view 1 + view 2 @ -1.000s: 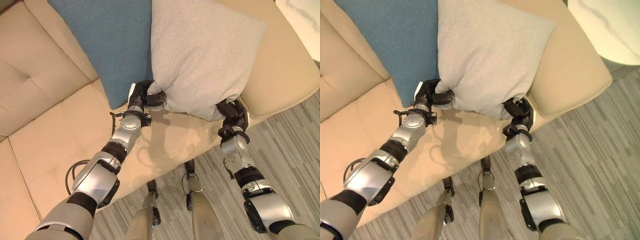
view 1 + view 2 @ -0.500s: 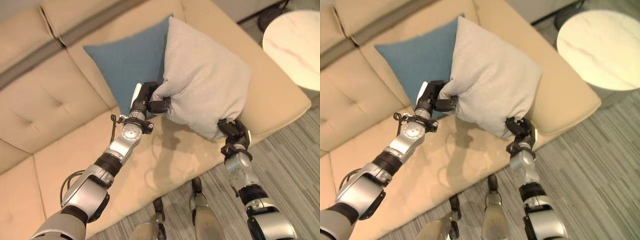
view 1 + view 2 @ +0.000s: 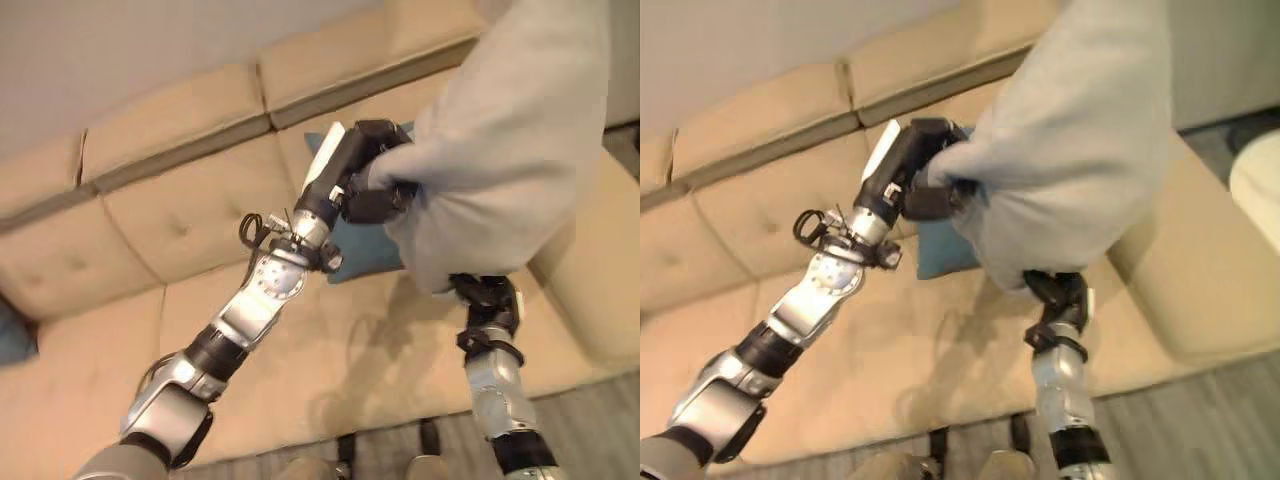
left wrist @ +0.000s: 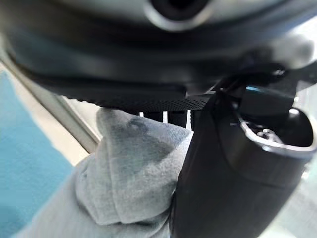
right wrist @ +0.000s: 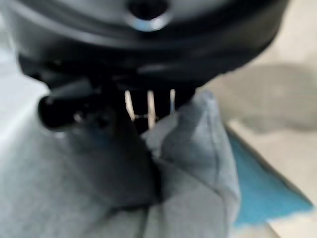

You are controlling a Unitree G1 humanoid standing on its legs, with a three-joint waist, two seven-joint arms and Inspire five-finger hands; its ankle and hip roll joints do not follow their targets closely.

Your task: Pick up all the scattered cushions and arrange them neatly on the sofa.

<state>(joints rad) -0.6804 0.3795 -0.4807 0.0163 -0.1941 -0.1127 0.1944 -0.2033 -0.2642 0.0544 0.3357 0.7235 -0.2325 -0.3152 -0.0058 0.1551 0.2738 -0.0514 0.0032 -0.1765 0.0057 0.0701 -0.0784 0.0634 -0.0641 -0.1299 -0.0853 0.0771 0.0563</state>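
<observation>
The left hand's [image 3: 365, 175] fingers [image 4: 218, 163] were curled tight into a bunched corner of the grey cushion [image 3: 510, 140], thumb and fingers pinching the cloth between them, as the left wrist view showed from close by. The right hand [image 3: 487, 297] gripped the cushion's lower edge from beneath; in the right wrist view its dark fingers [image 5: 94, 124] were closed on a fold of the same grey fabric. Between the two hands the grey cushion was held up in the air, clear of the seat, hanging in front of the sofa's back at its right end.

Behind the grey cushion and partly hidden by it, a blue cushion [image 3: 355, 250] leaned on the seat against the sofa's back rest; whether the two cushions touched could not be told. The beige sofa [image 3: 150, 200] stretched away to the left, its back pads [image 3: 760, 115] and tufted seat panels bare. At the far left edge of the left eye view, a small patch of another blue thing [image 3: 12, 335] showed on the sofa. A strip of grey striped floor [image 3: 1210, 420] lay beneath the sofa's front edge.
</observation>
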